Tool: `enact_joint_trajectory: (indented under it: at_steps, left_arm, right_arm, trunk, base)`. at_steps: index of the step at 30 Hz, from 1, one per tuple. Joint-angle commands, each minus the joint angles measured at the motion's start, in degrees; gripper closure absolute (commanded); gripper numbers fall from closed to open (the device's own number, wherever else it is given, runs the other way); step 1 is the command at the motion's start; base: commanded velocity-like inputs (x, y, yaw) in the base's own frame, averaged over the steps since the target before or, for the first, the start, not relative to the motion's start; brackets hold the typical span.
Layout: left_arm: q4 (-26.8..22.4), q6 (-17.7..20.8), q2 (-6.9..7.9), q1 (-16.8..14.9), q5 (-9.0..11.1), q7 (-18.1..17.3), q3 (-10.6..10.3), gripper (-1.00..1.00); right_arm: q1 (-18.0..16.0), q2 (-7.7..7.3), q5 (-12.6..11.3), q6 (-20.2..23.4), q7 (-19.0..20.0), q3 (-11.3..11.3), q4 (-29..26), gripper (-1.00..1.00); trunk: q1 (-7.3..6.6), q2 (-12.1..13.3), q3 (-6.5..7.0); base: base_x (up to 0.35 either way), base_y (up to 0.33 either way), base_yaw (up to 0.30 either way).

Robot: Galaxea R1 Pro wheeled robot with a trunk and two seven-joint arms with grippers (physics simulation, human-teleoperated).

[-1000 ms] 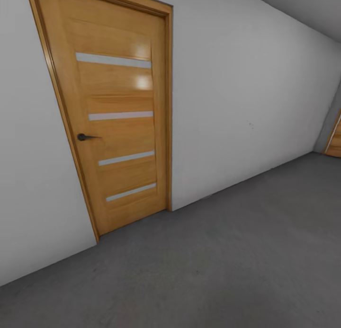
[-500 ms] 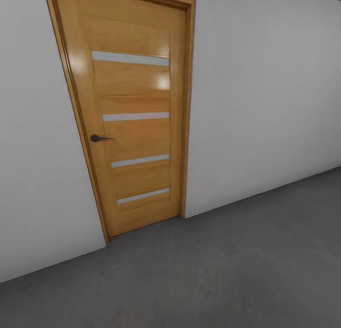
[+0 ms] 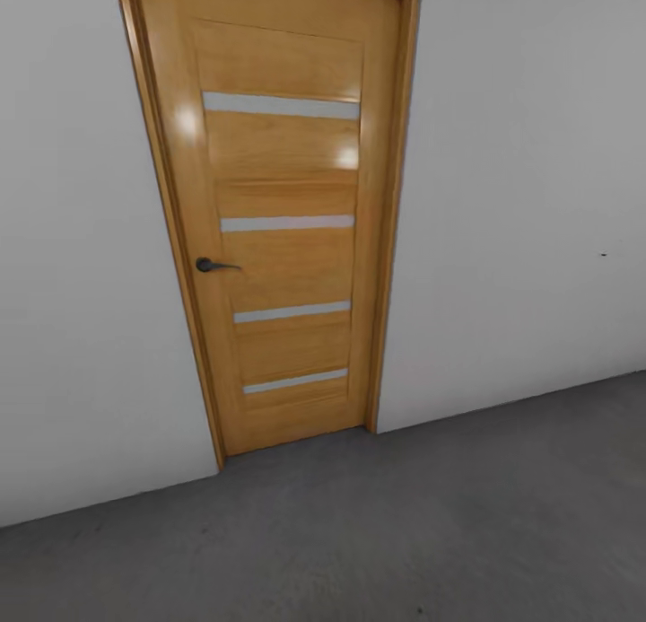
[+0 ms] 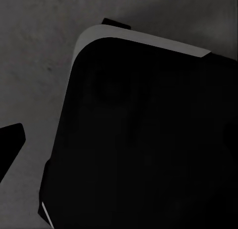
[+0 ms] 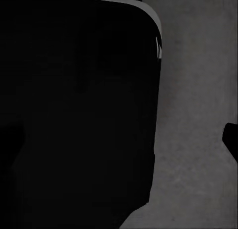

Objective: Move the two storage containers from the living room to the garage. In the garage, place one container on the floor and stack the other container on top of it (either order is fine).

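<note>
Straight ahead: wooden door [image 3: 287, 236], shut, upright in its frame, filling the middle of the head view.
Door surface: glossy honey-coloured wood with visible grain, four pale horizontal strips across the panel, two bright glints near the top.
Handle: dark lever handle [image 3: 215, 265] on the door's left side, lying level.
Wall: plain grey wall [image 3: 520, 200] on both sides of the frame, smooth and matte, one tiny dark speck at the right.
Floor: the floor [image 3: 404, 532] is dark grey concrete, rough and mottled, meeting the wall's foot.
Left wrist: a black rounded robot body [image 4: 148, 140] with a pale rim, above the same concrete.
Right wrist: another black rounded bulk [image 5: 74, 105] over concrete.
Grippers: open or closed, cannot tell.
Containers: whereabouts cannot be told.
</note>
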Motion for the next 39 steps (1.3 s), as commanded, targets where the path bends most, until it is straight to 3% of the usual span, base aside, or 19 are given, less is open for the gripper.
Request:
enact_joint_trajectory:
  at_steps: [1, 39]
  left_arm:
    - [0.0, -0.1, -0.01, 0.0, 0.2, 0.0, 0.0, -1.00]
    - [0.0, -0.2, -0.05, 0.0, 0.2, 0.0, 0.1, -1.00]
  right_arm:
    - [0.0, -0.01, 0.2, -0.2, 0.0, 0.0, 0.0, -1.00]
    - [0.0, -0.02, 0.2, -0.2, 0.0, 0.0, 0.0, -1.00]
  trunk:
    - [0.03, 0.0, -0.05]
    - [0.03, 0.0, -0.05]
  base:
    - [0.313, -0.158, 0.268]
    - [0.307, -0.174, 0.268]
